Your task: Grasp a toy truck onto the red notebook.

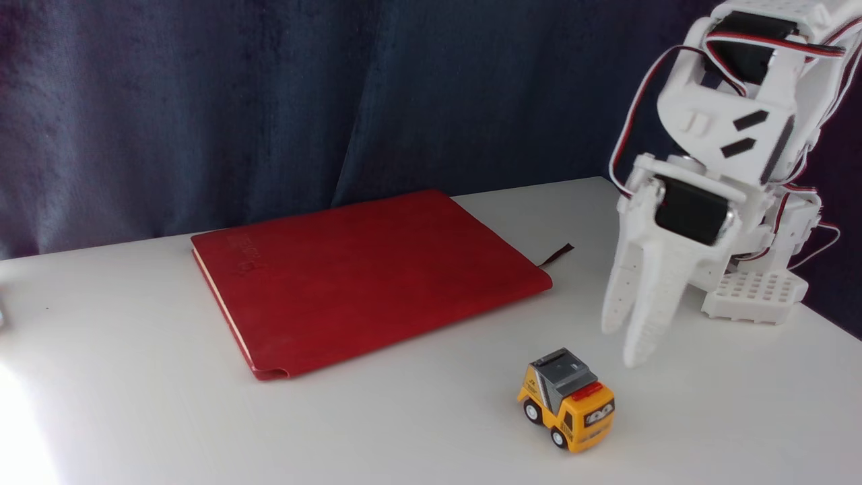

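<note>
The toy truck [569,399] is small and yellow-orange, with a grey rear bed, a red roof light and black wheels; it stands on the white table near the front, its windshield facing front right. The red notebook [363,276] lies flat and closed to the truck's upper left, a thin dark ribbon [556,255] sticking out at its right corner. My white gripper [623,345] hangs fingers-down just right of and behind the truck, clear of it. Its two fingers are about half open and hold nothing.
The arm's white base [757,289] sits at the back right of the table [404,431]. A dark blue curtain [269,101] hangs behind the table's rear edge. Glare brightens the front left corner.
</note>
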